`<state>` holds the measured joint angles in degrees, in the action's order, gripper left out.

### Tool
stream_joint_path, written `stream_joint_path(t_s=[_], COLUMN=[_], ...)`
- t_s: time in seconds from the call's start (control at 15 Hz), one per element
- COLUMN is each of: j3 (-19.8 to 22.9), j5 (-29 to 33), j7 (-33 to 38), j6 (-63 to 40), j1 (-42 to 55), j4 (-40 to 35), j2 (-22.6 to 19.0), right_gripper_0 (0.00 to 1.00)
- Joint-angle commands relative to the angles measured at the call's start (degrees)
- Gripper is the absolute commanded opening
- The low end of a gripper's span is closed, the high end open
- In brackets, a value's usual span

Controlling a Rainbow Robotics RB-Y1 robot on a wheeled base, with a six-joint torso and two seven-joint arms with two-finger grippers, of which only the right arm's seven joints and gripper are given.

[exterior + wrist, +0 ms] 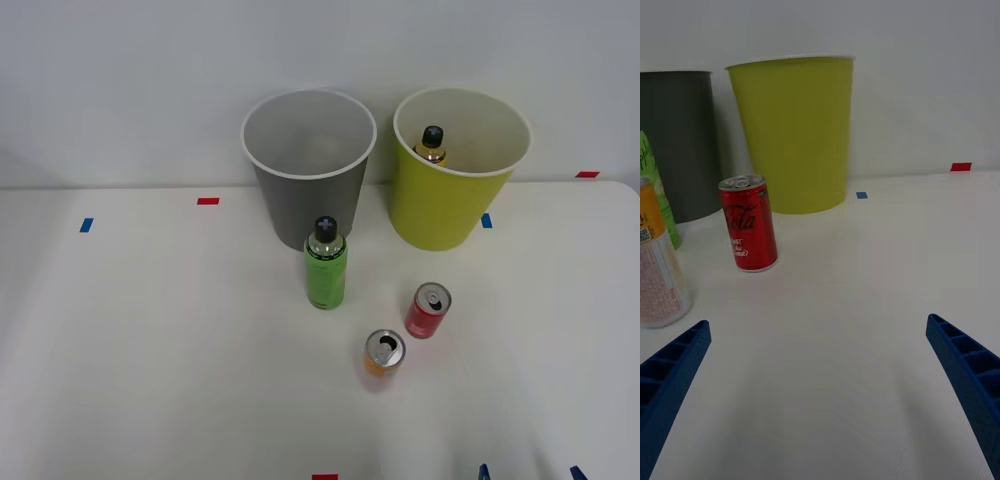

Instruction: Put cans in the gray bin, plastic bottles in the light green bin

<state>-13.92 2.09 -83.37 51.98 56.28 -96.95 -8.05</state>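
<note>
You've got the right gripper (820, 375) low over the white tabletop (150, 330) near its front edge, jaws spread wide, nothing between them. The blue ribbed fingers (670, 375) sit at the two lower corners of the wrist view.

The small red slim can with silver pull-tab top (428, 310) stands upright, right of the tabletop's middle. The small orange slim can (384, 354) stands upright just beside it, closer to the front edge, apart from it. The bright green plastic bottle with black screw cap (326, 264) stands upright directly in front of the large round gray plastic bin (308, 170).

The gray bin sits at the back edge, and the large round yellow-green plastic bin (445, 205) sits just beside it on the right. The amber-yellow bottle with black cap (432, 144) is inside the yellow-green bin.
</note>
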Motion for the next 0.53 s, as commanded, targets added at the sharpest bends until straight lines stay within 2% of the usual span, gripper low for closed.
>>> stream_joint_path(t_s=[0.07, 0.33, 0.53], j3=[-0.23, -0.23, -1.99], j5=[0.19, -0.42, -0.86], j7=[-0.83, -1.44, -1.71], j6=[0.14, 0.05, -1.53], j1=[-1.09, -1.7, -5.04], j4=[0.01, 0.01, 0.01], j2=[-0.74, -1.0, -2.32], right_gripper_0=[1.0, 1.0, 1.0])
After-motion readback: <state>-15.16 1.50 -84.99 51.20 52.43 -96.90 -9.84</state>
